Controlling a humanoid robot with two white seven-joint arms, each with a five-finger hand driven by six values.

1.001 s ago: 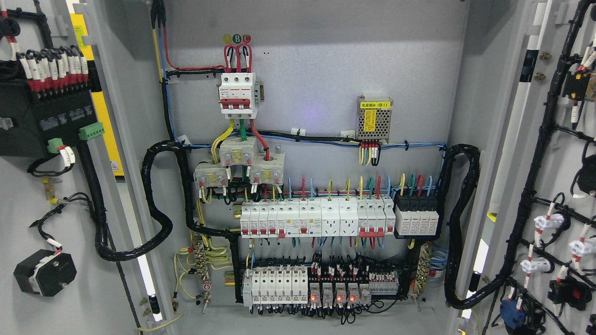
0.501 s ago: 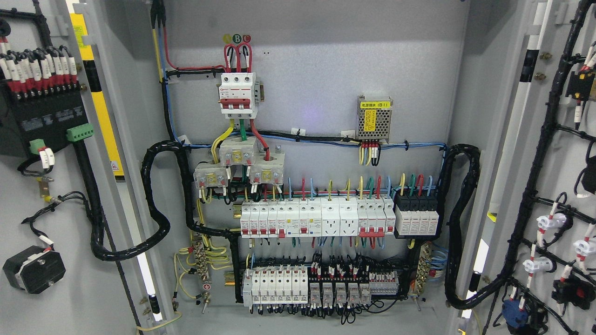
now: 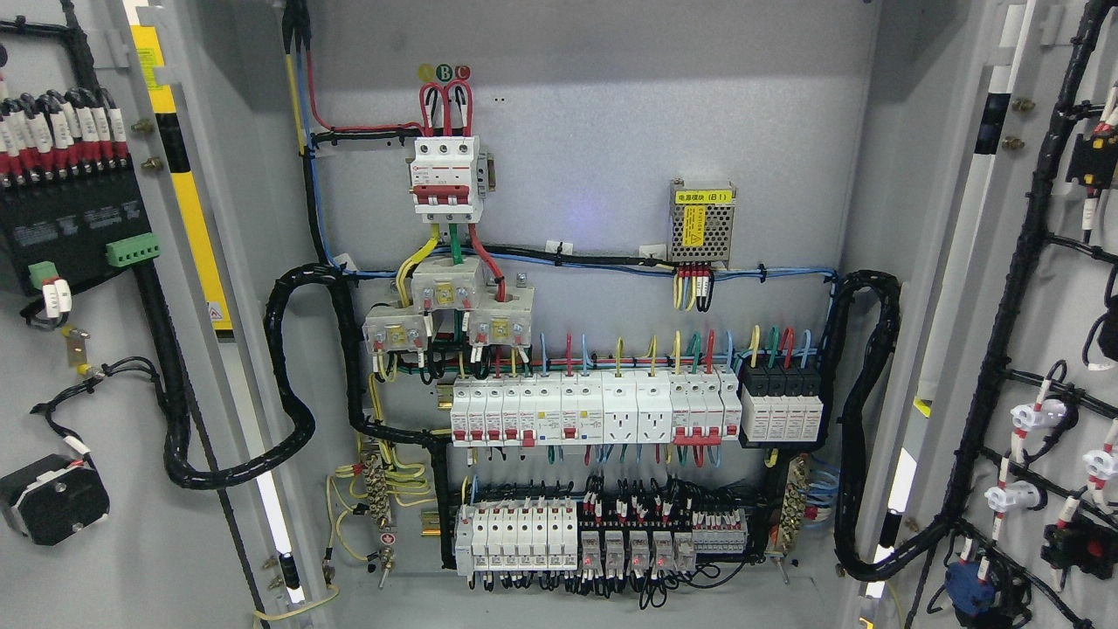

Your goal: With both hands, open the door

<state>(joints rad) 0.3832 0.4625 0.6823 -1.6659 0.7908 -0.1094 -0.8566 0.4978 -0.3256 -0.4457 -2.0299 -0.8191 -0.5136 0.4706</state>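
**Cabinet doors swung wide; hands out of frame**

Left door (image 3: 79,419): swung outward at the frame's left, inner face and wiring showing. Right door (image 3: 1048,349): likewise at the right. Both look near fully open, judging by the exposed backplate (image 3: 594,131) and breaker rows (image 3: 594,415). Black cable looms (image 3: 288,367) are slack, presumably to allow the swing. Neither hand is visible, so grip and relative placement cannot be told.

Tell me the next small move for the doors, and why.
Probably push the left door and right door slightly wider. Both already stand open, exposing the breaker panel, yet each still angles into view. Neither hand shows here.
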